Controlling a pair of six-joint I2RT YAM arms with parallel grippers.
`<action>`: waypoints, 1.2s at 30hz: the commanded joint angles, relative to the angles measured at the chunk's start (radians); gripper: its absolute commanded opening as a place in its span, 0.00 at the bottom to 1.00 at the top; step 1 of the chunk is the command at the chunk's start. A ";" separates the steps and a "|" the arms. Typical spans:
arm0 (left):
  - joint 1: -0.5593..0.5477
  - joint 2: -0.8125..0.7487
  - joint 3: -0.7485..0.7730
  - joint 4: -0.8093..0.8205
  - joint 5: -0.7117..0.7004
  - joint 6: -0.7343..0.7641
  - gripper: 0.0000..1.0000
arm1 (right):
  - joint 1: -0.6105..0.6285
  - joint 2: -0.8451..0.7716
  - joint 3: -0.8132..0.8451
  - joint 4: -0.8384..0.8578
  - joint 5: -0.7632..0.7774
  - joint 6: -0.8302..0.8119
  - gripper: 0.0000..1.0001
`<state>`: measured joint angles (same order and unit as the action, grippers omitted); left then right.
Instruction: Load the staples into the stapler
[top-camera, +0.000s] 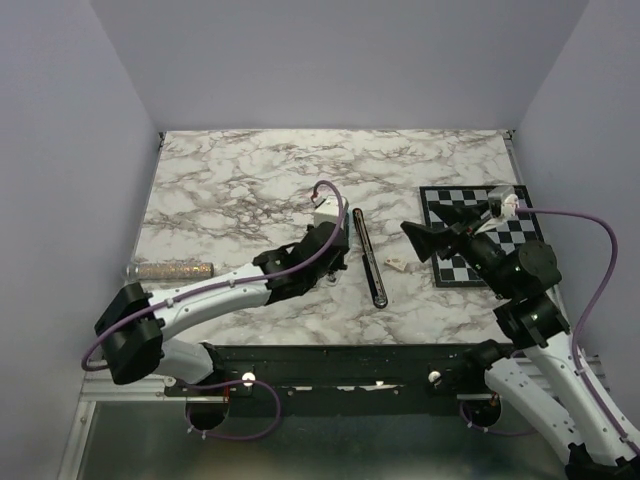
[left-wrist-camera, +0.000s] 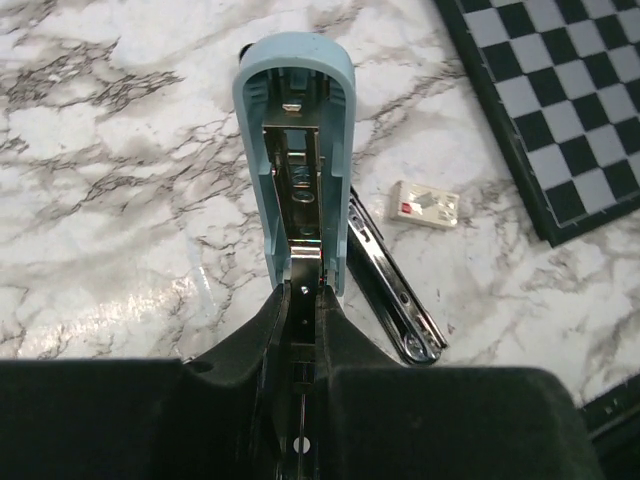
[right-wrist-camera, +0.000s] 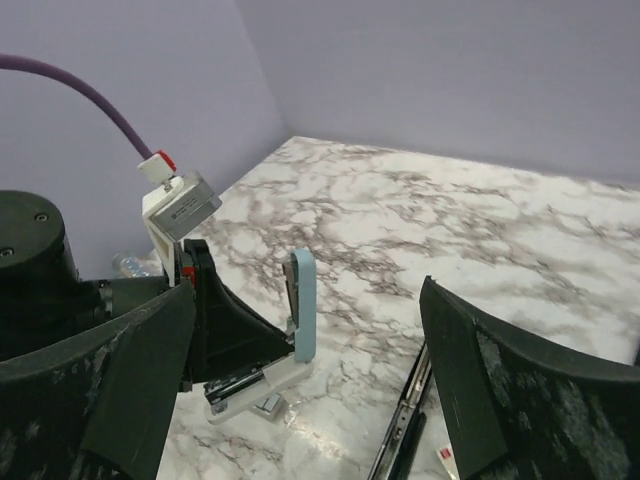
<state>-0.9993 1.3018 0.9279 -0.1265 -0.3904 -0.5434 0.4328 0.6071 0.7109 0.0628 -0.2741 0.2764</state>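
Left pincer (left-wrist-camera: 305, 300) clamped on the stapler (left-wrist-camera: 255, 170), its light-blue lid swung upright, mid-counter (top-camera: 230, 190); my right pincer (top-camera: 428, 235) gapes wide just beside a slim black-and-chrome bar (top-camera: 367, 255) and small white box (top-camera: 396, 264).

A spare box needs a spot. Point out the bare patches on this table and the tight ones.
Bare: the marble table across its far half, up to the back wall, left of the checkerboard. Crowded: the centre, where left tool, blue stapler, black stapler, small white box and right tool cluster.
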 joint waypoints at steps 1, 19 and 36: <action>-0.038 0.128 0.119 -0.108 -0.283 -0.203 0.00 | 0.003 -0.110 -0.091 -0.118 0.296 0.084 1.00; -0.047 0.609 0.338 -0.236 -0.622 -0.469 0.00 | 0.003 -0.271 -0.169 -0.245 0.518 0.089 1.00; -0.022 0.653 0.223 0.033 -0.602 -0.374 0.00 | 0.003 -0.234 -0.176 -0.238 0.486 0.083 1.00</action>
<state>-1.0222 1.9469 1.1877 -0.2127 -0.9730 -0.9642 0.4328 0.3656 0.5533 -0.1703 0.2199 0.3588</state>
